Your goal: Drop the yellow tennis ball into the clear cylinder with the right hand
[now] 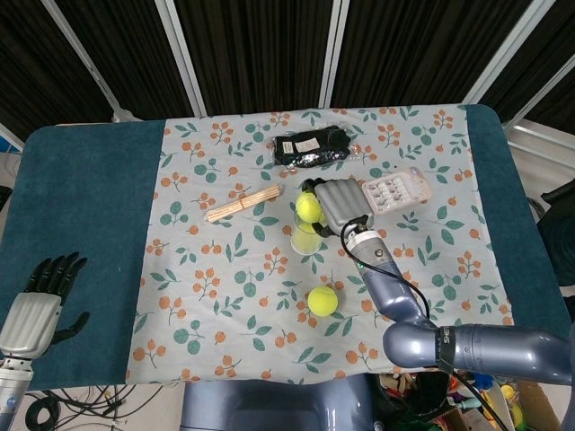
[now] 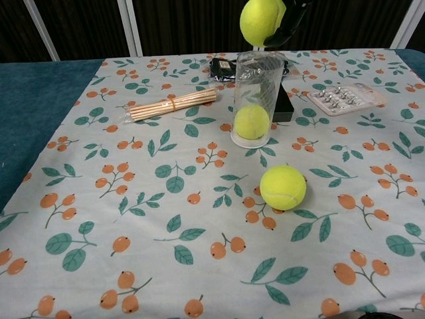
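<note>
The right hand [image 1: 340, 203] grasps a yellow tennis ball [image 2: 261, 20] at the top centre of the chest view, its dark fingers [image 2: 287, 26] wrapped around the ball's right side, and the ball hangs in the air directly above the open mouth of the clear cylinder [image 2: 255, 98], apart from the rim and, as far as the chest view tells, very slightly left of the tube's centre line. The cylinder stands upright on the leaf-and-berry tablecloth [image 2: 133, 219], its long axis vertical, so the coming move looks like a straight downward release: the ball needs to sit square over that axis before the fingers open, or it may clip the rim and bounce away. A second tennis ball [image 2: 252, 121] already rests at the bottom inside the tube, and a third ball [image 2: 283, 187] lies on the cloth nearer the lower right, well apart from the hand. In the head view the held ball overlaps the cylinder's top, which fits that alignment. The left hand [image 1: 38, 305] rests at the lower left edge of the head view, holding nothing with fingers apart, far from the cylinder
</note>
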You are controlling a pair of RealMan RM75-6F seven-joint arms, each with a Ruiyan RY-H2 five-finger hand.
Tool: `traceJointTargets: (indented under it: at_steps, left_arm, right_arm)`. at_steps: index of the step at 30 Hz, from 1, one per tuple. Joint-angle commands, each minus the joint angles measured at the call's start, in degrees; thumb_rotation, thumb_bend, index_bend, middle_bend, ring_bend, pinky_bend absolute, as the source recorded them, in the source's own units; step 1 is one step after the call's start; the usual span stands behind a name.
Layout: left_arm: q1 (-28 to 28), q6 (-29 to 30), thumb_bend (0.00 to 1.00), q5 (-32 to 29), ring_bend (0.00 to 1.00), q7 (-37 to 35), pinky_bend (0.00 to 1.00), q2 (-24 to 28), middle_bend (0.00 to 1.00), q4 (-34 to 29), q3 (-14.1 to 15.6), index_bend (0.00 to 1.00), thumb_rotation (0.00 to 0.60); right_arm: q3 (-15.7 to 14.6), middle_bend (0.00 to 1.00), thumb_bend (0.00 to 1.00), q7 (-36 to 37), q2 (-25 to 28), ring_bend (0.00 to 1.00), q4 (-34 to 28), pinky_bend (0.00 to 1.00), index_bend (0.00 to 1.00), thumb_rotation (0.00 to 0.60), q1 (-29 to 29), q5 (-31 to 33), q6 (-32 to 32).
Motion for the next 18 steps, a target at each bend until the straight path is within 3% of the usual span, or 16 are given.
traceJointTargets:
  at_steps: [1, 4, 8, 14, 18]
  left_arm:
    - [0.0, 0.0, 0.28, 0.0, 0.0, 0.0, 0.03, 0.0, 0.02, 0.0, 0.0, 0.03, 0.6]
    - [0.0, 0.0, 0.28, 0.0, 0.0, 0.0, 0.03, 0.0, 0.02, 0.0, 0.0, 0.03, 0.6]
    - [0.0, 0.0, 0.28, -0.1, 0.0, 0.1, 0.03, 0.0, 0.02, 0.0, 0.0, 0.03, 0.6]
    - [0.0, 0.0, 0.28, -0.3, 0.0, 0.0, 0.03, 0.1, 0.02, 0.0, -0.1, 0.03, 0.6]
    - [0.0, 0.0, 0.29, -0.3, 0.0, -0.1, 0.03, 0.1, 0.02, 0.0, -0.1, 0.03, 0.6]
  right_arm:
    - [-0.2, 0.18, 0.11, -0.2, 0.4, 0.25, -0.2, 0.46, 0.17, 0.6, 0.2, 0.7, -1.0]
    - [-0.2, 0.12, 0.07, 0.0, 0.5, 0.21, -0.2, 0.45, 0.08, 0.6, 0.4, 1.2, -1.5]
    - [-0.2, 0.06, 0.04, 0.3, 0.5, 0.18, -0.1, 0.44, 0.03, 0.6, 0.6, 1.4, -1.9]
    - [0.7, 0.05, 0.05, 1.8, 1.7, 0.18, -1.7, 0.44, 0.03, 0.6, -0.1, 0.0, -1.0]
    - [0.9, 0.05, 0.06, 2.8, 5.6, 0.18, -5.5, 0.43, 0.03, 0.6, -2.1, -3.5, 1.0]
